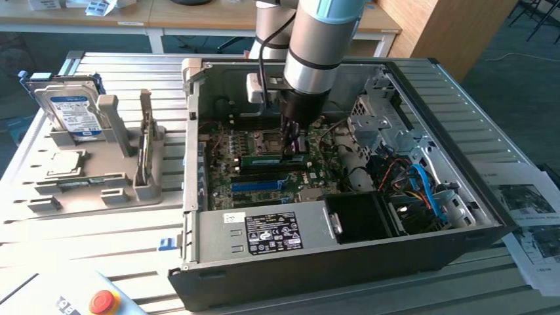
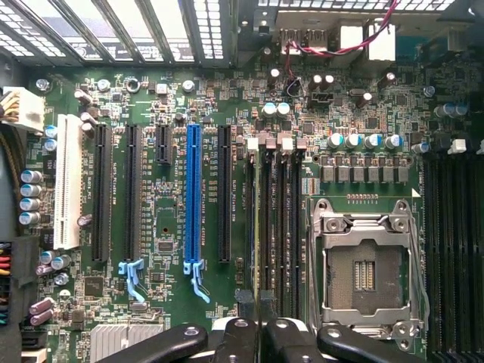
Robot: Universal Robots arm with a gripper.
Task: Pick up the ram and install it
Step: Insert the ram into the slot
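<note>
Exterior view: the gripper (image 1: 293,149) is clamped on the ram (image 1: 262,159), held on edge over the dark memory slots (image 2: 274,227) beside the processor socket (image 2: 364,272). Seating likely needs it level, lined up with one slot, and pressed evenly.

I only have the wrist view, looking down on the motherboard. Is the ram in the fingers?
Observer: Yes. In the exterior view the fingers grip the green ram, low over the motherboard.
Operator: What's outside the case?
Observer: A grey holder on the exterior view's left carries a hard drive.
Operator: Anything else on it?
Observer: A square silver chip lies flat on it too.
</note>
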